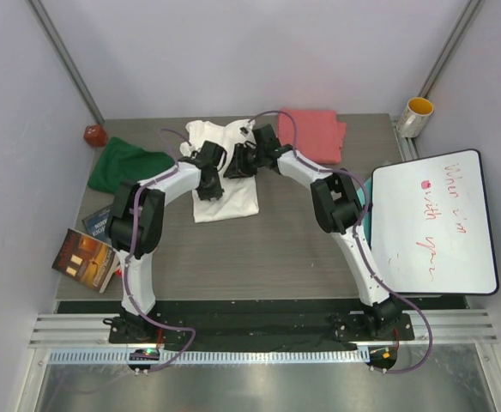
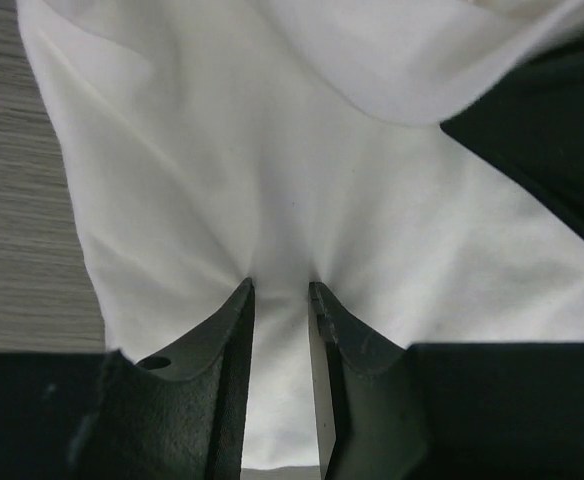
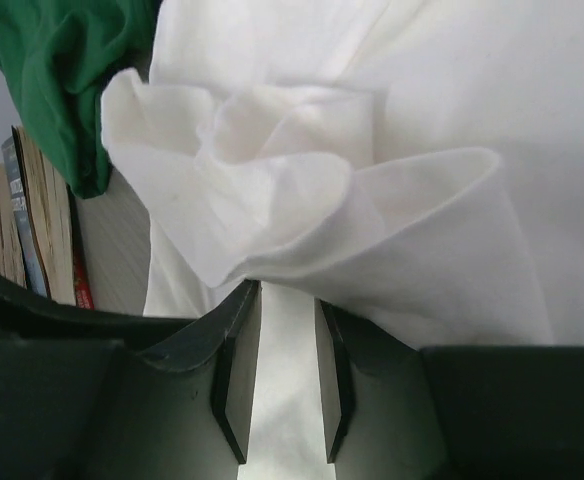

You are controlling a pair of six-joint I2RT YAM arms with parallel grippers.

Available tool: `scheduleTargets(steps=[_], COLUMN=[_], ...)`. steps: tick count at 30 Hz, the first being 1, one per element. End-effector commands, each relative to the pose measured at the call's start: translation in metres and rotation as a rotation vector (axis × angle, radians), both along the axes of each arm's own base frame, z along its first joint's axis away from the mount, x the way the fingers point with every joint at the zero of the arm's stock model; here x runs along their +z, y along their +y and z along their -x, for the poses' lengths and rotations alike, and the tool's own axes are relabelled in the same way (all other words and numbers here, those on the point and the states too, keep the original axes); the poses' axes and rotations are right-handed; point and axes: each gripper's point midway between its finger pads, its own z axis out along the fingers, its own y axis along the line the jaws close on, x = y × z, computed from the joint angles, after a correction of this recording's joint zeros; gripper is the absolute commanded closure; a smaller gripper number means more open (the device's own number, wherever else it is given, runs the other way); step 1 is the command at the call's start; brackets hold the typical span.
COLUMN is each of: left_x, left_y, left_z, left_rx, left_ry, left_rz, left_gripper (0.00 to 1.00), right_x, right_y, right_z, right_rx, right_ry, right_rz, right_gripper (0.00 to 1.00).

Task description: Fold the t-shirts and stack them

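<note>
Arms (image 1: pixel 169 182) bent inward, wrists meeting mid-table, left claw (image 2: pixel 280 292) pressing on white t-shirt (image 1: pixel 232 206), right claw clamped on it

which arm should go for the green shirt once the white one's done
Left, probably. The green t-shirt lies on the left side, beside the left arm; the right arm would have to reach across. Only the right gripper is pinching the white t-shirt now.

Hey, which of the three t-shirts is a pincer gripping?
The white t-shirt in the middle; left pincer presses on it and right pincer pinches its cloth. The green t-shirt and the pink t-shirt lie ungripped to either side.
</note>
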Motion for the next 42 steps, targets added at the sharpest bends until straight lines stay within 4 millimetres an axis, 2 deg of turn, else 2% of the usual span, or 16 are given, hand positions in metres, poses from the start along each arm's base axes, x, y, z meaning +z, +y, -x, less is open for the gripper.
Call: scheduleTargets(steps=[1, 10, 16, 17, 18, 20, 21, 23, 24, 29, 30, 31, 35, 38, 40, 42], left_x=[-0.015, -0.034, -0.04, -0.04, -0.042, -0.045, -0.046, -0.049, -0.05, -0.049, -0.048, -0.047, -0.046, -0.048, -0.046, -0.044], left_y=[-0.007, -0.006, -0.006, -0.006, -0.007, -0.008, -0.01, -0.012, -0.014, -0.014, -0.014, -0.013, -0.011, -0.009, -0.009, -0.01], left_z=[0.013, 0.037, 0.051, 0.052, 0.055, 0.059, 0.063, 0.067, 0.071, 0.076, 0.076, 0.077, 0.082, 0.091, 0.098, 0.109], left_rx=[0.004, -0.014, -0.025, -0.027, -0.034, -0.04, -0.047, -0.049, -0.057, -0.051, -0.051, -0.05, -0.062, -0.067, -0.072, -0.083], left_ry=[0.03, 0.081, 0.106, 0.106, 0.115, 0.125, 0.129, 0.136, 0.14, 0.131, 0.128, 0.126, 0.133, 0.155, 0.161, 0.165], left_rz=[0.012, -0.023, -0.033, -0.033, -0.038, -0.041, -0.043, -0.049, -0.054, -0.067, -0.069, -0.071, -0.078, -0.08, -0.079, -0.082], left_gripper=[0.72, 0.73, 0.74, 0.74, 0.74, 0.74, 0.74, 0.74, 0.74, 0.72, 0.72, 0.71, 0.71, 0.72, 0.72, 0.72], right_x=[0.014, 0.026, 0.026, 0.017, 0.031, 0.024, 0.037, 0.028, 0.039, 0.011, 0.009, 0.02, -0.007, -0.033, -0.045, -0.045], right_y=[-0.006, -0.023, -0.039, -0.043, -0.045, -0.049, -0.049, -0.05, -0.049, -0.059, -0.056, -0.057, -0.069, -0.081, -0.09, -0.094], right_z=[-0.033, -0.069, -0.07, -0.063, -0.06, -0.044, -0.038, -0.02, -0.015, 0.02, 0.029, 0.034, 0.06, 0.078, 0.09, 0.094], right_rx=[-0.059, -0.148, -0.161, -0.157, -0.15, -0.128, -0.117, -0.093, -0.085, -0.056, -0.045, -0.044, -0.033, -0.009, -0.01, -0.017], right_ry=[-0.07, -0.126, -0.11, -0.087, -0.106, -0.07, -0.082, -0.062, -0.078, -0.038, -0.037, -0.056, -0.038, 0.025, 0.047, 0.039], right_rz=[-0.014, -0.02, 0.011, 0.035, 0.035, 0.051, 0.049, 0.078, 0.077, 0.278, 0.302, 0.31, 0.434, 0.514, 0.566, 0.586], right_gripper=[0.66, 0.66, 0.66, 0.65, 0.66, 0.66, 0.66, 0.66, 0.65, 0.63, 0.64, 0.64, 0.64, 0.78, 0.8, 0.8])
